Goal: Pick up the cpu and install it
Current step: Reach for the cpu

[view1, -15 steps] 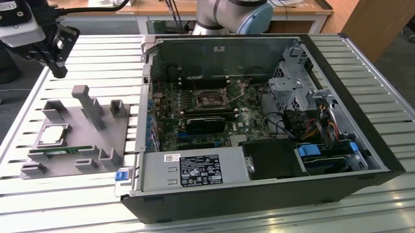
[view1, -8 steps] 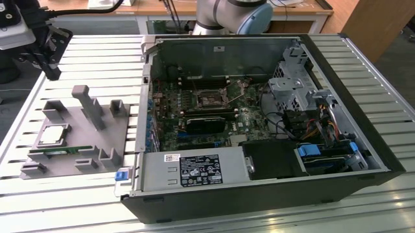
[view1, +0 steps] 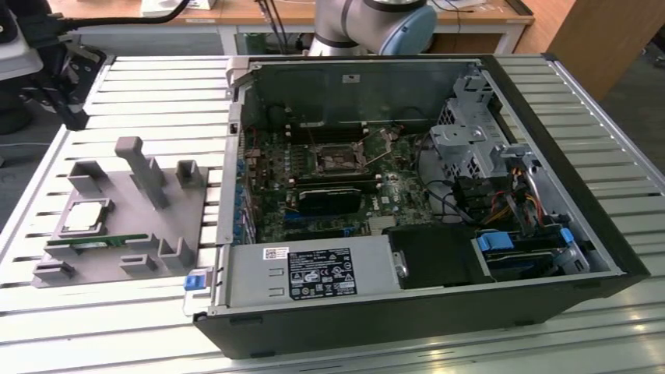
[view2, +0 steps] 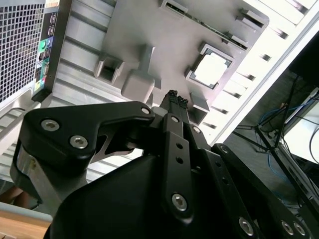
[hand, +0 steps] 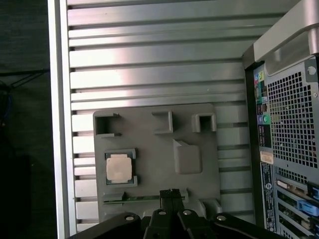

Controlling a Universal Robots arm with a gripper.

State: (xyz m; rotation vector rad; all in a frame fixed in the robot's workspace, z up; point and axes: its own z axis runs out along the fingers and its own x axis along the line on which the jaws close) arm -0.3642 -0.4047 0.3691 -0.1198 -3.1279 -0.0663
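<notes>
Silver metal caps the cpu — a small flat square lying face up in a recess of the grey holder tray. The tray rests on the slatted table, at the exterior view's left of the open computer case, and the green memory stick lies just on the cpu's near side. The chip looks light and stiff, yet likely fragile underneath and slick on top. The thin pale edges seem the place to grip — two opposite sides, squarely. In both wrist views the gripper hangs above the tray, near the cpu but apart from it, fingertips pinched together on nothing.
</notes>
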